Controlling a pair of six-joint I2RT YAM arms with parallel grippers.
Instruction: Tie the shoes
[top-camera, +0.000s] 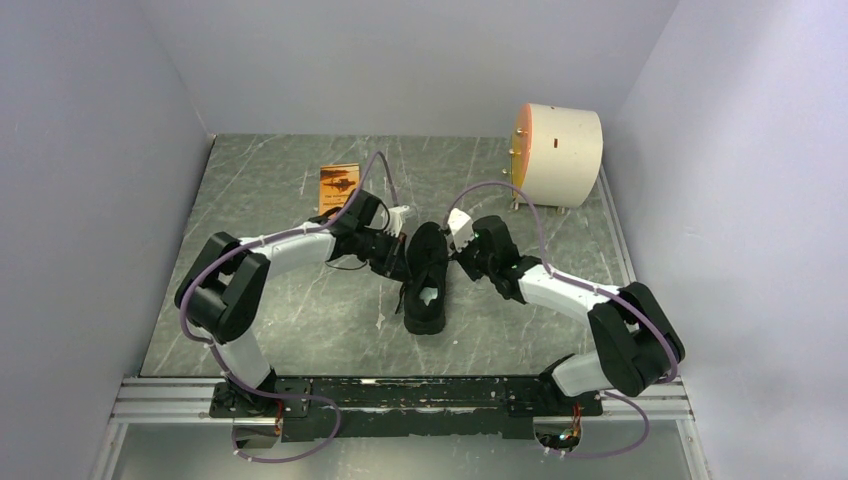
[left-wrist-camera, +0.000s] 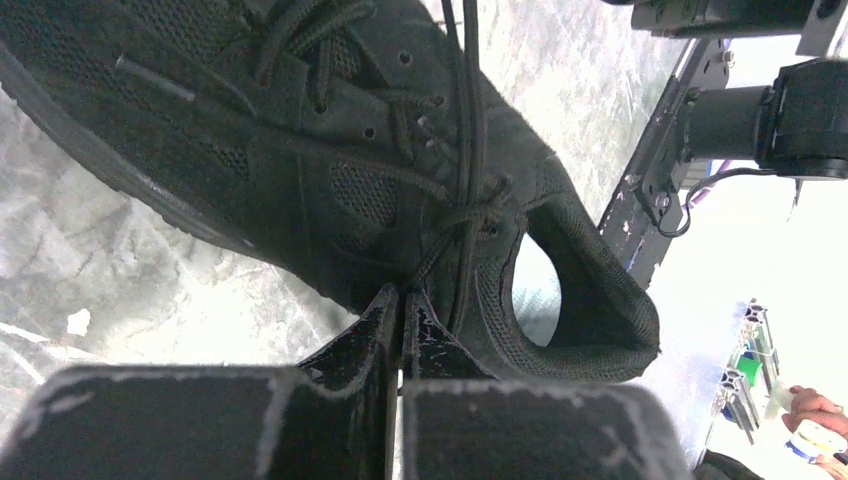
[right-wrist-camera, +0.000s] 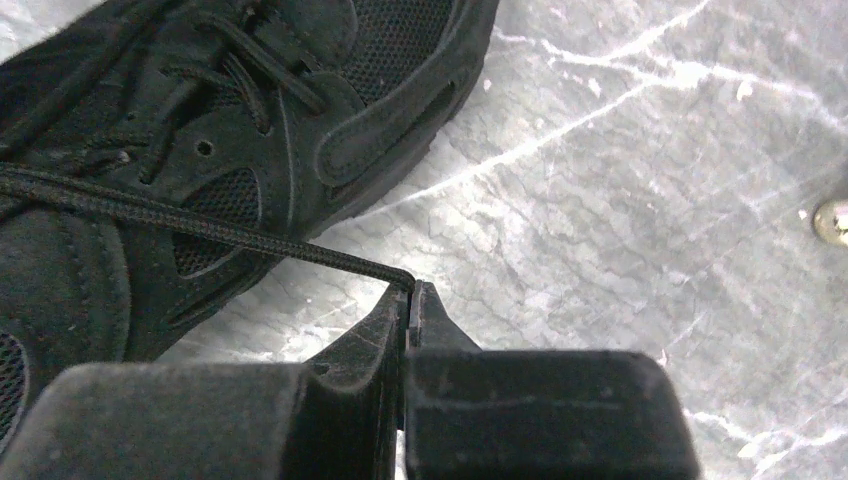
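From above, the sneaker (top-camera: 425, 270) is 1 black mass. Its lace is too thin to trace there. The tips of the left gripper (top-camera: 402, 265) and right gripper (top-camera: 463, 262) merge with its dark sides, so their hold cannot be read in that view. The print on the orange card (top-camera: 338, 185) is too small to read.

In the left wrist view the toe runs off the upper left, and the lace's end vanishes between the closed fingertips. A hand (left-wrist-camera: 815, 408) at the lower right is cut by the edge and washed out.

In the right wrist view both ends of the sneaker are cropped. The lace leaves at the left edge, and 1 small pale object (right-wrist-camera: 832, 220) is cut by the right edge.
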